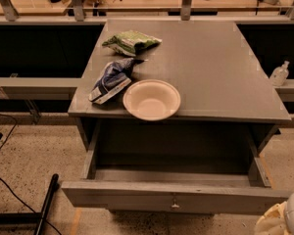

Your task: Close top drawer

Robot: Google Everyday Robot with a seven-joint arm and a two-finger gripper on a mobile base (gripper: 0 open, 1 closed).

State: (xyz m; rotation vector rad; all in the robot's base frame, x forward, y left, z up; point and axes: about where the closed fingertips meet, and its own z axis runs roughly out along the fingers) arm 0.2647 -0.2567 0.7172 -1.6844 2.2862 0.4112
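The top drawer (pixel 176 197) is a wide, shallow grey drawer pulled far out of the grey cabinet, its inside empty. Its long flat front panel faces me with one small metal knob (pixel 175 204) at its centre. My gripper (pixel 284 219) shows only as a pale cream and grey shape in the bottom right corner, just right of and below the drawer front's right end, apart from the knob.
On the cabinet top (pixel 220 62) near its front edge stands a white bowl (pixel 151 99), with a blue chip bag (pixel 111 79) and a green chip bag (pixel 132 41) behind it. A sanitizer bottle (pixel 280 73) stands at right. Black cables and a bar (pixel 45 204) lie on the floor at left.
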